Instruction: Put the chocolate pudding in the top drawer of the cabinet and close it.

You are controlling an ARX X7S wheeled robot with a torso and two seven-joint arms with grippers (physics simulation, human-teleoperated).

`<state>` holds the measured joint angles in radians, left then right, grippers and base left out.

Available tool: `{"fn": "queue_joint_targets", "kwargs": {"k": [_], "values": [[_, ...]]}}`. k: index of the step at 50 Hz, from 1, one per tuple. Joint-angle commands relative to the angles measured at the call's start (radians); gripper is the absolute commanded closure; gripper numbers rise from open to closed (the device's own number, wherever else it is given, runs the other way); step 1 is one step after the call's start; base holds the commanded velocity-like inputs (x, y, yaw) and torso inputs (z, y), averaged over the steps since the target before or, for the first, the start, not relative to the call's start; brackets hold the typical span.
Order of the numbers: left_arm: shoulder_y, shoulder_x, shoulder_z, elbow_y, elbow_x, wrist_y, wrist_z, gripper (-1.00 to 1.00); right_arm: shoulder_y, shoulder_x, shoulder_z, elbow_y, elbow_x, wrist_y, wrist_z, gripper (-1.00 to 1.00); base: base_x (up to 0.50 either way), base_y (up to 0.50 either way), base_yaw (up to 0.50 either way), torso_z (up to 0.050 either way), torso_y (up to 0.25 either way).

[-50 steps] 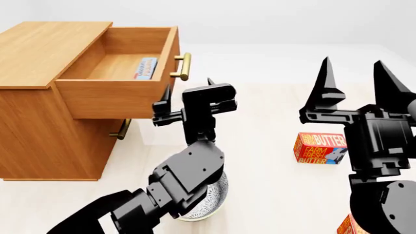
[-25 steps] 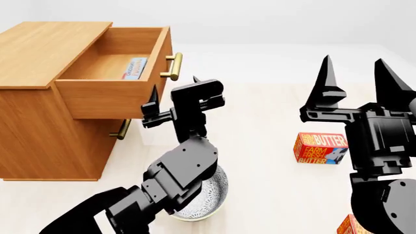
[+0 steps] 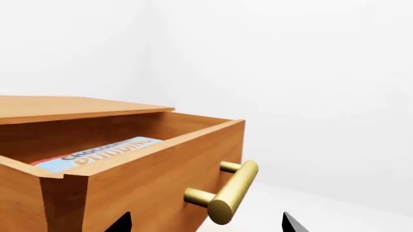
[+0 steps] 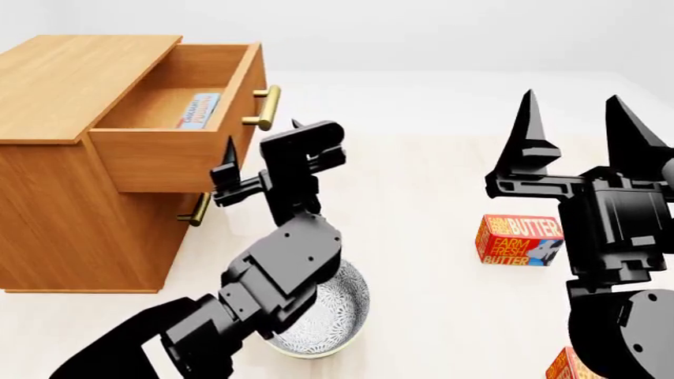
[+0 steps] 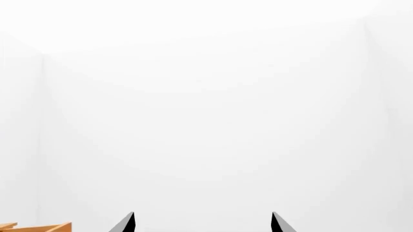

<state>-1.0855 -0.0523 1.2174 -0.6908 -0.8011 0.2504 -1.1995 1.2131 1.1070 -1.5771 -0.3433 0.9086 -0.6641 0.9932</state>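
Observation:
The chocolate pudding (image 4: 200, 109) (image 3: 96, 153) lies flat inside the top drawer (image 4: 174, 154) (image 3: 148, 183), blue face up. That drawer stands partly out of the honey-brown cabinet (image 4: 63, 213). My left gripper (image 4: 263, 133) (image 3: 205, 224) is open just in front of the drawer front. In the left wrist view the end of the brass bar handle (image 4: 263, 108) (image 3: 229, 191) sits between its fingertips, which hold nothing. My right gripper (image 4: 574, 106) (image 5: 202, 222) is open and raised at the right, pointing up at bare white wall, with nothing between its fingers.
A red "Farm Fresh Butter" box (image 4: 518, 239) lies on the floor at the right, and a second butter box (image 4: 567, 367) peeks in at the bottom edge. A patterned bowl (image 4: 321, 320) sits under my left forearm. The lower drawer's handle (image 4: 195, 209) shows below the top drawer.
My left gripper has moved left toward the cabinet, and the top drawer has slid further in with it. The right arm has not moved.

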Motion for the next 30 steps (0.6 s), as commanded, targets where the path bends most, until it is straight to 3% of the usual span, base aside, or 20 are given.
{"fn": "queue_joint_targets", "kwargs": {"k": [1,30], "values": [[-0.016,-0.015,-0.005,-0.011,0.006,-0.008,-0.021,-1.0,-0.005,-0.002,0.006,0.002,0.003,0.001,-0.004,-1.0,0.0,0.0,0.0,0.0,0.0],[-0.034,-0.028,-0.031,-0.064,-0.002,-0.028,-0.06,-1.0,-0.014,-0.002,0.02,0.0,0.002,0.007,-0.006,-1.0,0.0,0.0,0.0,0.0,0.0]]}}
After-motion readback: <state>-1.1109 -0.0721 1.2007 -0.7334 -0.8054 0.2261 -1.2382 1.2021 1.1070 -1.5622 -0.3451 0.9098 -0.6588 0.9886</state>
